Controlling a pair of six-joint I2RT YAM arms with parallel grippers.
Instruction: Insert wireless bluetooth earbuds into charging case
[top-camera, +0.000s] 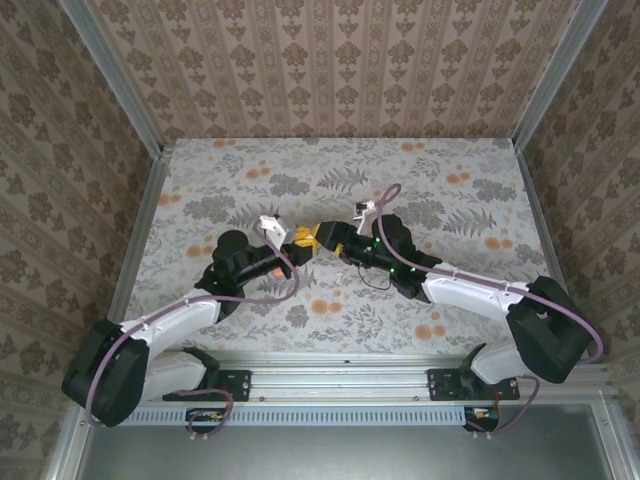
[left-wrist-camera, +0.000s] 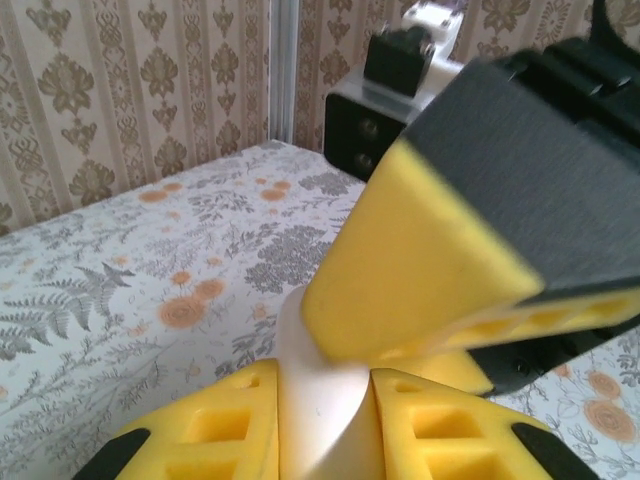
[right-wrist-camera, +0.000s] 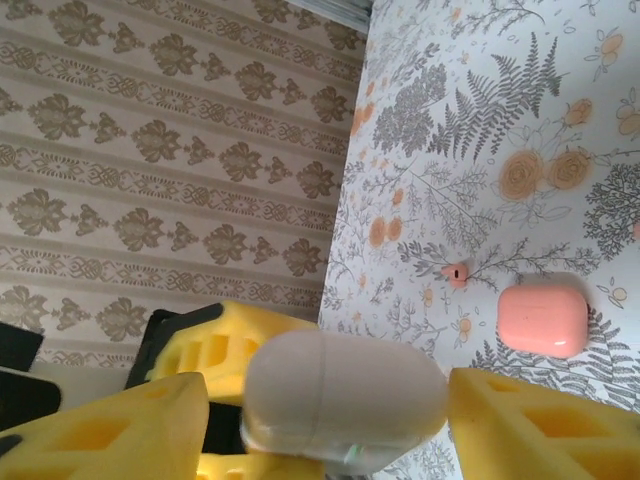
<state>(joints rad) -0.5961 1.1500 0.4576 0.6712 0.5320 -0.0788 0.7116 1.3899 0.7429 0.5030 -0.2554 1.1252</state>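
Observation:
A closed white charging case (left-wrist-camera: 322, 425) is clamped between the yellow fingers of my left gripper (left-wrist-camera: 325, 382), above the table. In the top view the left gripper (top-camera: 296, 242) and the right gripper (top-camera: 319, 238) meet at the table's middle. The right gripper (right-wrist-camera: 330, 400) straddles the same white case (right-wrist-camera: 345, 385). Its right finger (right-wrist-camera: 540, 425) touches the case, while a gap remains at the other finger (right-wrist-camera: 100, 435). That gripper's finger (left-wrist-camera: 420, 250) lies over the case's top. A coral-pink earbud (right-wrist-camera: 456, 273) rests on the table near a closed pink case (right-wrist-camera: 541, 318).
The flower-printed tablecloth (top-camera: 340, 180) covers the table, with patterned walls (top-camera: 330, 60) at the back and sides and metal rails along the edges. The two arms' cables loop close to the grippers. A metal rail (top-camera: 340, 365) runs along the near edge.

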